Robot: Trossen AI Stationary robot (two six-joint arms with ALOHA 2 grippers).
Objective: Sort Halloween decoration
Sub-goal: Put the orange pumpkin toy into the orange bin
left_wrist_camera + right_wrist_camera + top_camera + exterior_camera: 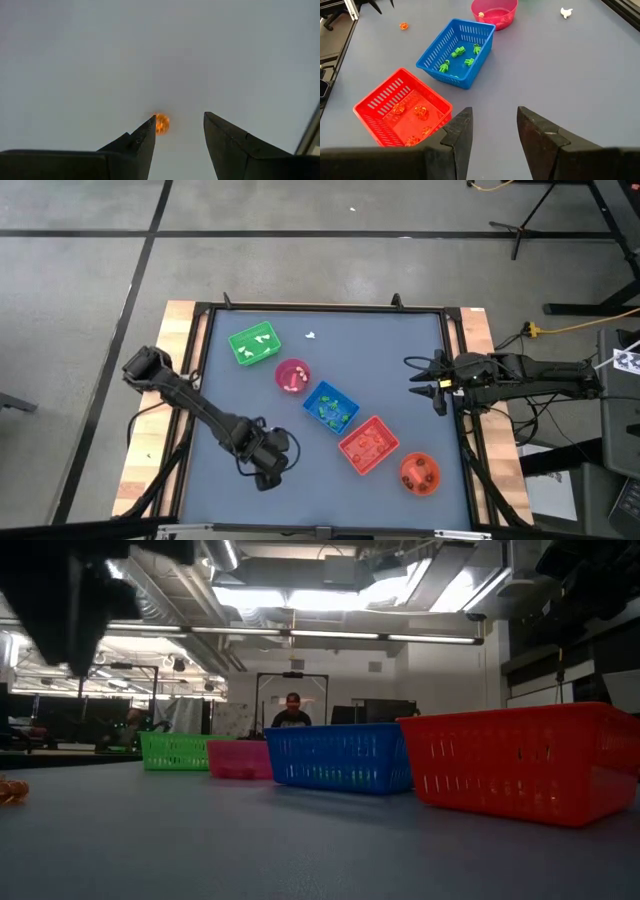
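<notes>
Where left gripper [179, 131] fingers gape empty, round orange trinket [162, 124], no long axis.

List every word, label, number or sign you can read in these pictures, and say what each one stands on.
None can be read: no view shows legible text.
The white tag beside the right arm in the high view carries dark marks, too small to read.
The green tray, blue tray, red tray, pink bowl and orange bowl show no lettering.

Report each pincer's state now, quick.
Left pincer: open, empty, poised over an orange trinket on the table.
Right pincer: open, holding nothing, at the table's right edge.
</notes>
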